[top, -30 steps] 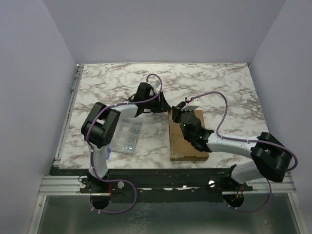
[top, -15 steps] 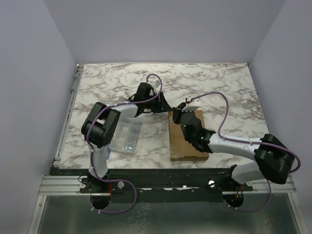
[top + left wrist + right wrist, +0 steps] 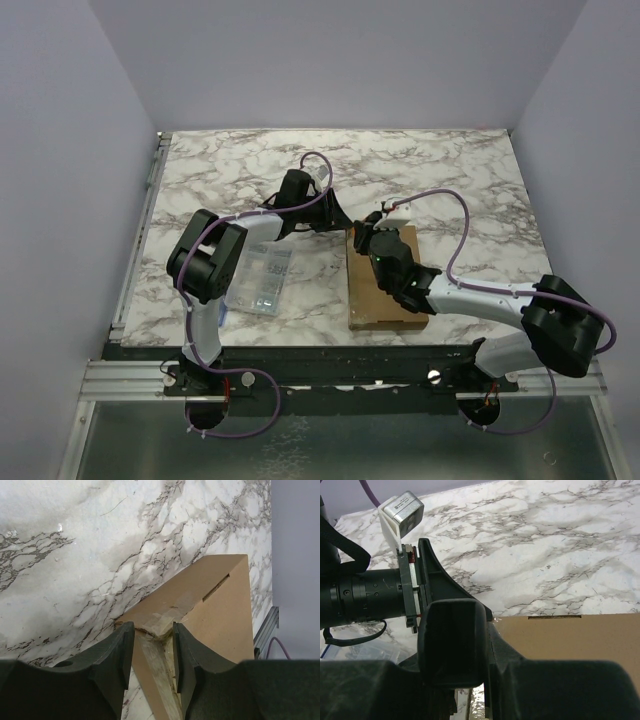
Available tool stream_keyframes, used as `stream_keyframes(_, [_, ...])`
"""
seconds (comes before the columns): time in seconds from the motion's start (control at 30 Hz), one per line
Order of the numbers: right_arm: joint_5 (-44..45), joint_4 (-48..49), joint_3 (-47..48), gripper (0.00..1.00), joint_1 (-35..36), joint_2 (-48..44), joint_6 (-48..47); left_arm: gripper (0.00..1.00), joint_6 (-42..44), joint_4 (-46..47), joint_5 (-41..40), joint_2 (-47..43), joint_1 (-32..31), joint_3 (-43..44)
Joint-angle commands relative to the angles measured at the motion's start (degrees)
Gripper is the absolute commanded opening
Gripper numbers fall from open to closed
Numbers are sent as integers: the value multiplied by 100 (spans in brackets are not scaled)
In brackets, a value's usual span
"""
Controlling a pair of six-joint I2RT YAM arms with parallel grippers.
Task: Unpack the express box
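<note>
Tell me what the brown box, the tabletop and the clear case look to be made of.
The express box: plain brown cardboard, matte, with a torn fibrous corner. The tabletop: white, grey-veined marble look, faint sheen; possibly stone or laminate. The organizer case: clear plastic, apparently; contents show through.

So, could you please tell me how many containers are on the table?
2: the express box right of centre, and the clear organizer case to its left. Others may be hidden.
</note>
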Motion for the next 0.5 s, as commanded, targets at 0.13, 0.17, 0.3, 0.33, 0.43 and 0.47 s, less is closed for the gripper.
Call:
stream_keyframes(0.13, [121, -462, 134, 1, 154, 135, 297, 40, -132, 142, -304, 124, 38, -219])
stream_keyframes(0.17, [126, -494, 167, 1, 177, 119, 311, 40, -162, 170, -304, 129, 39, -242])
stream_keyframes(0.3, [147, -757, 252, 1, 236, 25, 541, 39, -228, 240, -295, 129, 39, -284])
stream_keyframes(0.33, [144, -786, 244, 1, 246, -8, 586, 39, -233, 247, -297, 133, 39, -291])
stream_keyframes(0.43, [198, -906, 214, 1, 265, -50, 681, 39, -242, 258, -299, 122, 39, -293])
stream_keyframes(0.47, [215, -933, 201, 1, 265, -59, 704, 39, -242, 258, -303, 120, 44, -301])
